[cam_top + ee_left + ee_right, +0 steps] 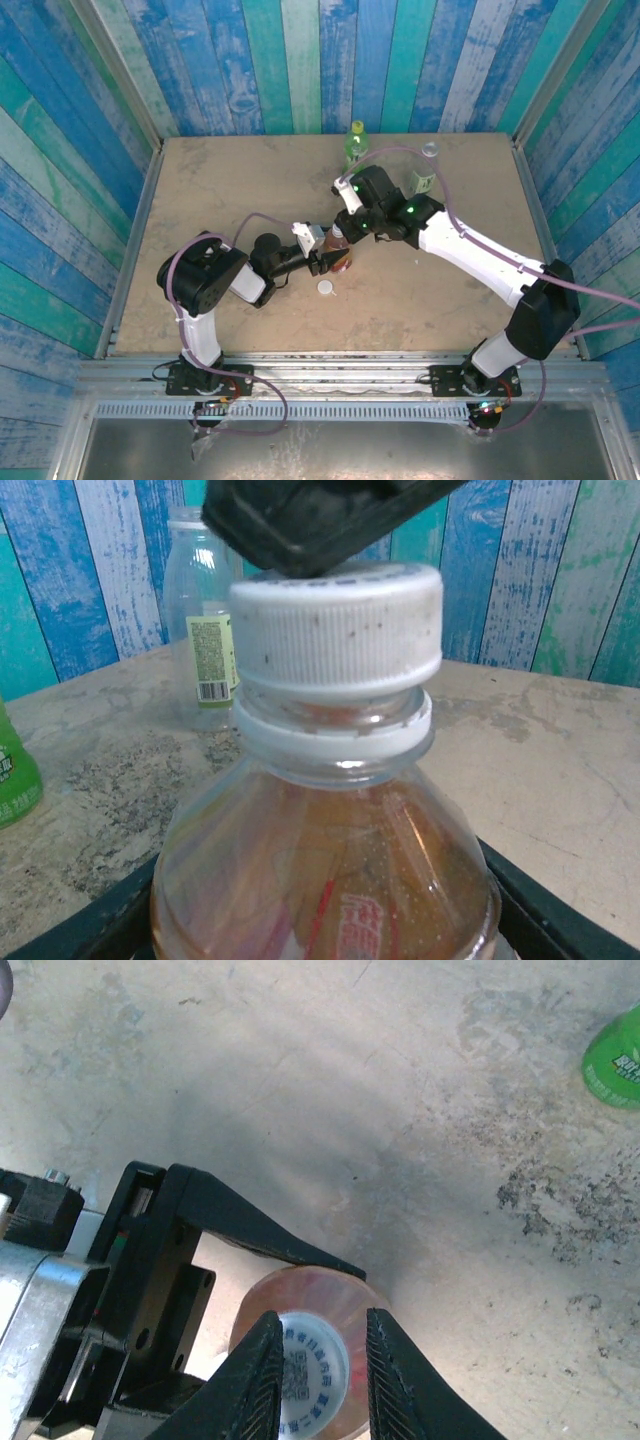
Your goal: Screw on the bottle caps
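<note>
The amber bottle with a red label [340, 256] stands upright mid-table, and my left gripper [322, 260] is shut on its body [330, 880]. A white cap [335, 615] sits on its neck. My right gripper [322, 1360] hangs at a slant over that cap [315, 1375]. Its jaws are open a little wider than the cap, the left finger close against it and a gap on the right. A second white cap [327, 288] lies loose on the table just in front of the bottle. The green bottle [356, 143] and the clear bottle with a green label [427, 170] stand at the back.
Blue and green plank walls [300, 60] close in the table on three sides. Bare tabletop [220, 190] lies to the left and front right. In the left wrist view the clear bottle [205, 630] is behind the cap and the green bottle [15, 770] is at the left edge.
</note>
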{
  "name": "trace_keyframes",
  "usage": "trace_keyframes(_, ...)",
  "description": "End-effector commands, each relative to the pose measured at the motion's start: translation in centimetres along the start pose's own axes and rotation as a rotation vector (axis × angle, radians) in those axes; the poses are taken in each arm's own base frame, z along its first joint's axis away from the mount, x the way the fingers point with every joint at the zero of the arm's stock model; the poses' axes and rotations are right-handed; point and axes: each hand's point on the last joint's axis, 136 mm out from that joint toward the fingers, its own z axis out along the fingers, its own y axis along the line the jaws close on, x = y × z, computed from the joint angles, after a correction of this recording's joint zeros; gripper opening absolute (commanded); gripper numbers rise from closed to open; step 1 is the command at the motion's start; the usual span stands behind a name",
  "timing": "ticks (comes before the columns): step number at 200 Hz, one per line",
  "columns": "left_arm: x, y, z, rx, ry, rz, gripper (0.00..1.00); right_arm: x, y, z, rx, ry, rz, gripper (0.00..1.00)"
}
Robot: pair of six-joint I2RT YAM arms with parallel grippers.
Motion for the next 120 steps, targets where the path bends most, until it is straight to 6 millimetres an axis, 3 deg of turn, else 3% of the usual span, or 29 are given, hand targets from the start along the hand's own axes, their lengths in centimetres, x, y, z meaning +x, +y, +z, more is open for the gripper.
trace_keyframes(1, 2.9, -1.0, -0.2, 0.036, 0.093, -0.056, 0.57, 7.4, -0.9, 2.0, 0.039, 0.275, -0.013, 0.27)
trace_keyframes(75, 2.8, -1.1, -0.2, 0.049, 0.091, -0.071, 0.57, 2.0, 0.6, -1.2, -0.038, 0.083, 0.022, 0.31)
trace_keyframes(120, 2.9, -1.1, -0.1, 0.053, 0.092, -0.074, 0.57, 1.1, 0.5, -1.7, -0.045, 0.045, 0.036, 0.35)
